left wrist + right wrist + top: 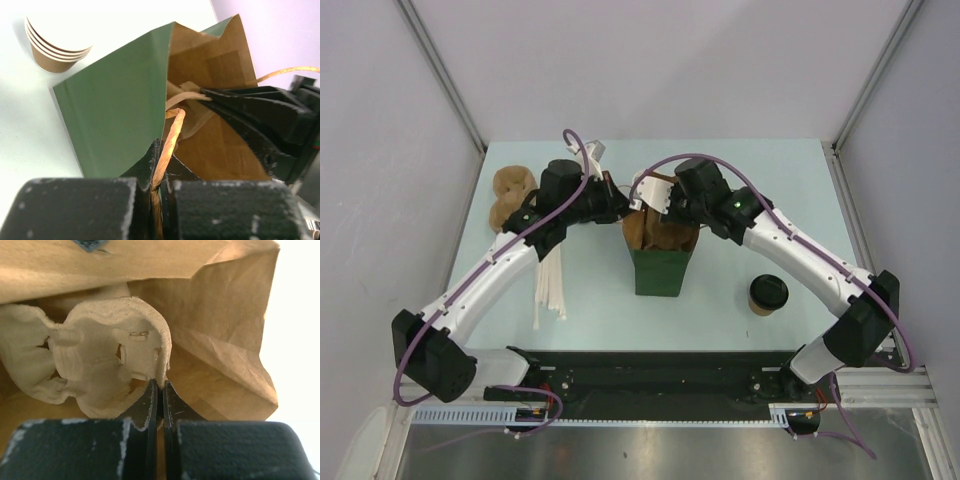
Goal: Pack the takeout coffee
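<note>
Takeout coffee (768, 295): small tan kraft cup w/ round black lid on, standing upright on table (720, 320), near-right area, well apart from green bag (665, 272) on its left.

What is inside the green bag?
A pulp cup carrier, its rim pinched by the right tool. Anything beneath it in the green bag is hidden. The lidded coffee cup stands outside.
</note>
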